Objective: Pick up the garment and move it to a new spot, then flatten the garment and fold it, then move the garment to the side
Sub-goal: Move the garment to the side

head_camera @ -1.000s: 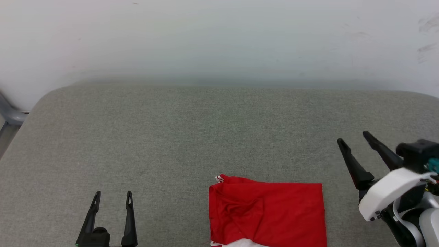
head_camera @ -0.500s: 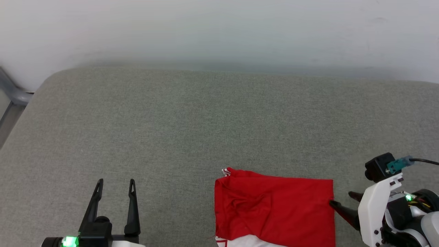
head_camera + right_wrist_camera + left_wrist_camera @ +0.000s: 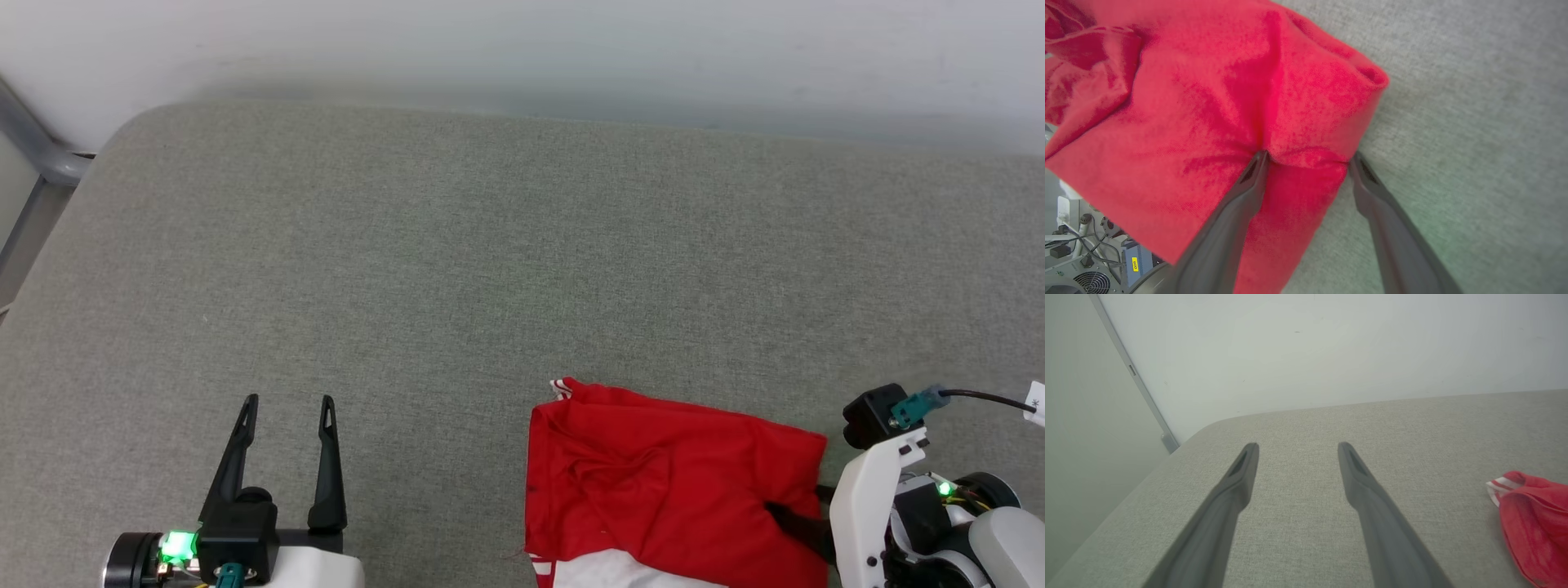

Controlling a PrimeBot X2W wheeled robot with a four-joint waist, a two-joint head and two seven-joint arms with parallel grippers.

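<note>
On the grey table [image 3: 490,245], near its front edge, lies the red garment [image 3: 653,465]
Looks soft, light, floppy; right gripper [image 3: 1308,157], wide open, sits over its side edge, a good spot to pinch; left gripper [image 3: 287,400] open too, far off

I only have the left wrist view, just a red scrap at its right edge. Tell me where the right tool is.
Observer: The right tool is open at the shirt's right edge, with one finger on the red cloth and the other just off it, by the grey table top.
Operator: Report the shirt's shape.
Observer: It is folded to a rough rectangle, with white cloth showing at its near edge.
</note>
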